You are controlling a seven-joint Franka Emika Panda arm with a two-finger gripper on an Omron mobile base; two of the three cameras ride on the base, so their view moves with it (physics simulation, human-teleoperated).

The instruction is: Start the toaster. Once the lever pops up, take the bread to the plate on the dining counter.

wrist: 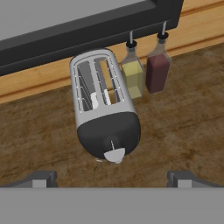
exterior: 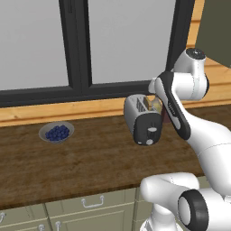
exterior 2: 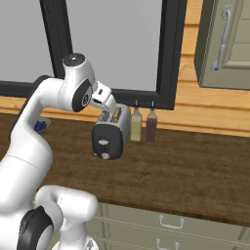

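Note:
The brushed-steel toaster (wrist: 103,100) stands on the wood worktop below the window, its dark end panel turned toward me. Its pale lever (wrist: 114,154) sticks out low on that panel. A golden slice of bread (wrist: 106,75) sits down in the right-hand slot. My gripper (wrist: 113,178) is open, fingertips wide apart, with nothing between them, hovering just above and in front of the panel. From the right base view my hand (exterior 2: 104,100) hangs over the near end of the toaster (exterior 2: 111,134). The toaster (exterior: 143,119) also appears beside my arm. The plate and the dining counter are out of view.
A yellow bottle (wrist: 133,74) and a dark red bottle (wrist: 157,70) stand to the right of the toaster near the wall. A grey bowl of blueberries (exterior: 56,132) sits to the left on the worktop (exterior: 90,162). An upper cabinet (exterior 2: 224,44) hangs at the right.

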